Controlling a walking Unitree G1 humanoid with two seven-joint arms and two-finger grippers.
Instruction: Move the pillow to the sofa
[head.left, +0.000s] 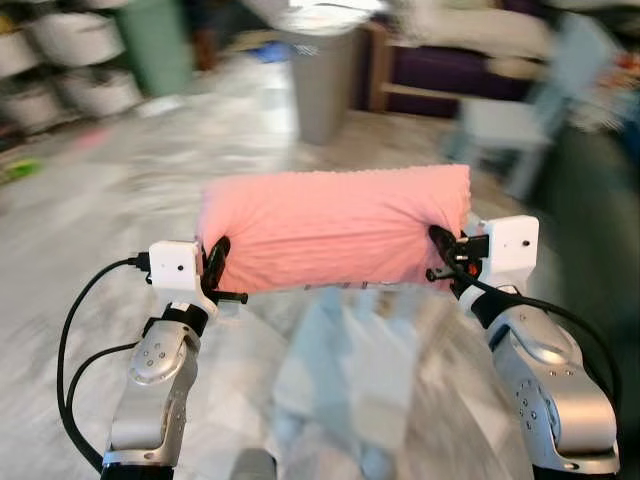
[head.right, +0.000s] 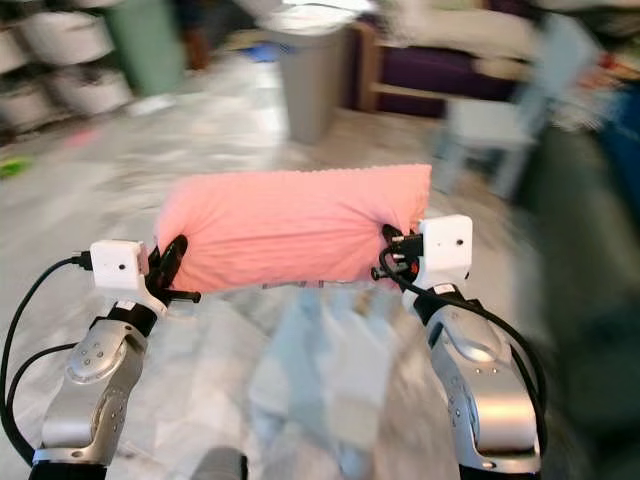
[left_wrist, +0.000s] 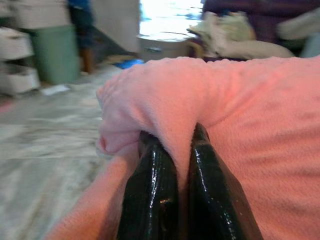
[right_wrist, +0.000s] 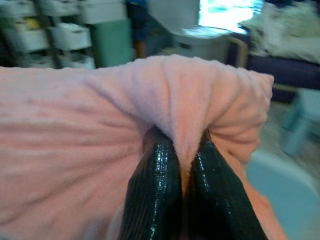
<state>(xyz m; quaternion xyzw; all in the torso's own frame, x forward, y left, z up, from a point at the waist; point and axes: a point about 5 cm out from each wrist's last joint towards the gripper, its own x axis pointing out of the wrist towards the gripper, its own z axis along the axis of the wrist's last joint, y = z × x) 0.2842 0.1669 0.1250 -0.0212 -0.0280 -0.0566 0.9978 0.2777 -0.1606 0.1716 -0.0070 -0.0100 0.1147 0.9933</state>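
Pink pillow (head.left: 335, 228) hangs crosswise in front of the robot, carried in the air above the pale marbled floor (head.left: 120, 200). The left gripper (head.left: 213, 262) pinches a fold of its fabric at the 9 o'clock end, the right gripper (head.left: 443, 250) at the 3 o'clock end, both sets of black fingers (left_wrist: 150, 195) closed tight on cloth. A grey bin (head.left: 322, 80) stands at 12 o'clock, blurred.
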